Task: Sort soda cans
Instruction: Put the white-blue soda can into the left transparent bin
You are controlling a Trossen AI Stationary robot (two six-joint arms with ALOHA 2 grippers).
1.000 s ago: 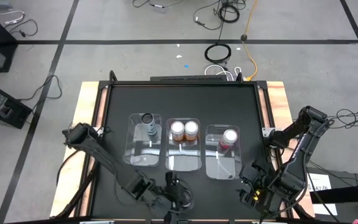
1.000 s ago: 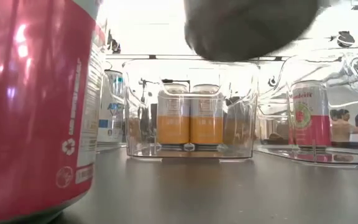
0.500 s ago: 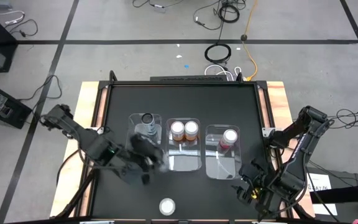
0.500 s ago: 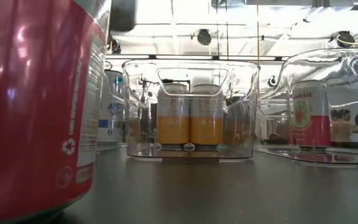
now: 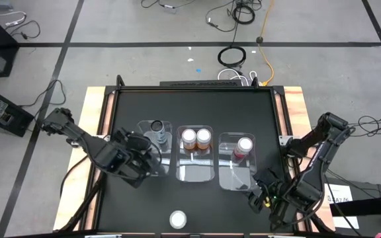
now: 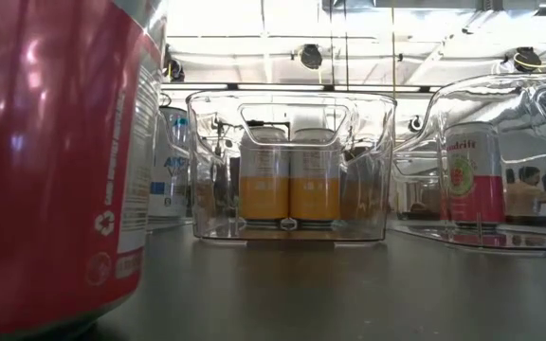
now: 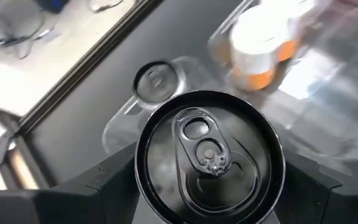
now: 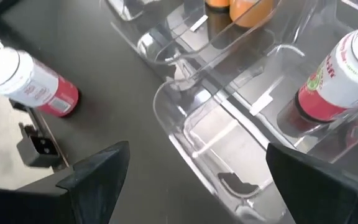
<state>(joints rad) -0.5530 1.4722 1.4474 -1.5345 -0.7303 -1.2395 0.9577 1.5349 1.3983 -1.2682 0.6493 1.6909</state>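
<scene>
Three clear bins stand in a row. The left bin (image 5: 152, 157) holds one dark can (image 5: 157, 125), the middle bin (image 5: 196, 168) two orange cans (image 5: 196, 137), and the right bin (image 5: 238, 173) one red can (image 5: 245, 144). Another red can (image 5: 177, 218) stands upright on the table near its front edge. My left gripper (image 5: 139, 162), by the left bin's near left corner, is shut on a second dark can (image 7: 209, 155). My right gripper (image 5: 262, 196) hangs open near the right bin's near right corner, with nothing between its fingers. My left gripper pinches the dark can between its two fingers (image 7: 98, 186), on opposite sides of the can's wall just below the top rim (image 7: 143, 180). The fingers slant down from the table's left. The can's top faces the wrist camera, and the can is held well above the table.
The black table top has wooden side strips (image 5: 94, 132). Open table lies ahead of the bins and along the front edge around the lone red can (image 6: 55, 161), which fills the low view's left. Cables lie on the floor beyond the far edge.
My left gripper has gone from the table's near edge, beside the lone red can, toward the left and far side to the left bin, rising and turning its wrist. The dark can has travelled with it, still held. The lone red can now shows uncovered.
</scene>
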